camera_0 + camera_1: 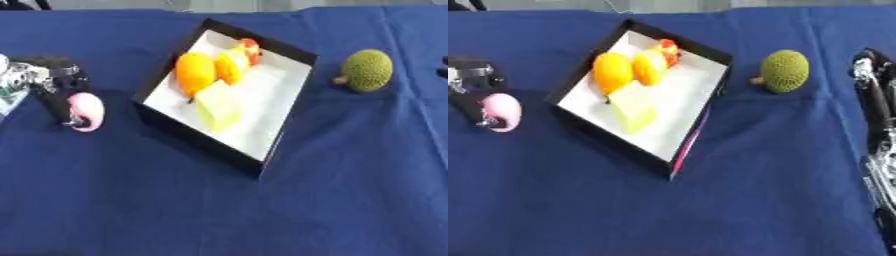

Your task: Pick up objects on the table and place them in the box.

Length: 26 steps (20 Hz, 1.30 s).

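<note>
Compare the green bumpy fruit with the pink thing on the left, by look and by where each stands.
The green fruit is round, rough and stemmed; the pink object is smooth and oval. The green fruit lies alone on the cloth right of the box; the pink object is on the box's left, at the left robot hand, whose fingers reach round it. Both are outside the box.

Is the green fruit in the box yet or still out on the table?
Out. The green fruit lies on the blue cloth to the right of the box, apart from its wall.
</note>
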### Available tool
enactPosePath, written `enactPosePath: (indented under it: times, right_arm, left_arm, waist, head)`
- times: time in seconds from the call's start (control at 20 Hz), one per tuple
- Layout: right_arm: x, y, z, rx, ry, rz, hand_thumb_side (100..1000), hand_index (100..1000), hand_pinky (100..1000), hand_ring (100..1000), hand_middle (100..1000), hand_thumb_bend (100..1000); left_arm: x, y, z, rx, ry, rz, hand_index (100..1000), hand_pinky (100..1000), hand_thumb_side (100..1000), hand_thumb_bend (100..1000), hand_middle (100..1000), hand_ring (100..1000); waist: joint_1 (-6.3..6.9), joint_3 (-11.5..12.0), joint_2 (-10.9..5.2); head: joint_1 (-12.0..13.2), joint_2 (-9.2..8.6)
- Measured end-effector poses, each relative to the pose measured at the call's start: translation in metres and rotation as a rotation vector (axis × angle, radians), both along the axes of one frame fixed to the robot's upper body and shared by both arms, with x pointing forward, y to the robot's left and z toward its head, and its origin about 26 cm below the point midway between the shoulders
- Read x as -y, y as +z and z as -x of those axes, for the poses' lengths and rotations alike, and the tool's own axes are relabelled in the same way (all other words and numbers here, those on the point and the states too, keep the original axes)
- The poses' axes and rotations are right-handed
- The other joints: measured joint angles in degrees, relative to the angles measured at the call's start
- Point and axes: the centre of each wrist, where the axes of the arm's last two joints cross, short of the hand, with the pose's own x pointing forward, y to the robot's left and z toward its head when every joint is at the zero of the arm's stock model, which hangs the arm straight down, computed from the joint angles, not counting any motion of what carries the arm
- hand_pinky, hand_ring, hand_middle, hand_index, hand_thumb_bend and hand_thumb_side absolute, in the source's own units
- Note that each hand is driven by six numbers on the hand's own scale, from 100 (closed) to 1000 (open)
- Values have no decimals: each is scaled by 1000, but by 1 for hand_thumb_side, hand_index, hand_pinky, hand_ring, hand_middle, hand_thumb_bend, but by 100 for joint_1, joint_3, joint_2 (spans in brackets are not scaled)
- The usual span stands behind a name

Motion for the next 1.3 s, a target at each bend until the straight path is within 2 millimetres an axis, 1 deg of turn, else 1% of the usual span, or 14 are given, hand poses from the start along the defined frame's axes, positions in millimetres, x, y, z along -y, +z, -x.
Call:
enactPosePath:
  times: [0.15,0.25,0.4,0.45,0.55,0.6,0.7,0.85,1.0,1.15,1.2,1.25,1.3]
  right_arm:
    - [0,0,0,0,0,0,753,891,984,841,807,100]
    - [0,0,0,-1,0,0,753,891,984,841,807,100]
    - [1,-1,0,-3,-1,0,751,891,984,841,807,100]
    - [1,-2,1,-5,-2,0,751,891,984,841,807,100]
    - [1,-2,1,-5,-2,0,751,891,984,841,807,100]
    - [1,-2,1,-5,-2,0,751,891,984,841,808,100]
    - [1,-2,1,-4,-2,-1,751,891,984,841,808,100]
    - [-1,0,0,1,2,-4,749,891,984,841,808,100]
    - [-1,0,0,2,4,-6,749,891,984,841,807,100]
    - [-3,1,-1,6,8,-9,749,891,984,841,807,100]
    - [-3,2,-1,8,10,-11,749,891,984,840,807,100]
    - [-4,2,-1,8,11,-13,749,891,984,840,807,100]
    - [-4,2,-1,8,11,-14,750,891,984,840,807,100]
  left_arm:
    - [16,18,9,60,-73,-17,567,773,100,450,723,803]
    - [36,45,19,144,-151,-16,560,764,100,424,718,794]
    - [74,92,34,274,-282,5,553,757,100,404,714,787]
    - [88,104,37,306,-326,18,553,757,100,404,714,787]
    - [116,118,37,342,-396,42,553,753,100,381,714,783]
    - [128,120,34,348,-417,52,554,754,100,385,715,784]
    - [149,116,20,339,-433,66,563,754,100,403,716,786]
    - [170,97,-6,312,-425,56,576,754,100,426,718,786]
    - [183,73,-28,294,-415,28,586,751,100,444,718,785]
    - [191,53,-44,297,-402,19,604,746,100,457,724,784]
    - [193,47,-48,299,-396,20,729,756,100,477,768,804]
    - [193,43,-51,300,-392,23,812,774,100,492,800,826]
    - [193,40,-53,297,-390,26,905,814,213,544,856,872]
  waist:
    - [1,10,0]
    - [1,40,0]
    - [1,54,-1]
    - [1,63,-1]
    - [1,61,-1]
    - [1,57,-1]
    - [1,24,-1]
    - [1,-15,-1]
    - [1,-48,-1]
    - [1,-52,-1]
    - [1,-58,-1]
    - [1,-60,-1]
    - [1,-61,-1]
  head:
    - [6,16]
    - [8,35]
    - [17,41]
    - [20,42]
    - [33,43]
    - [38,43]
    - [52,43]
    - [67,43]
    - [81,43]
    - [101,43]
    - [107,43]
    - [109,43]
    - [109,43]
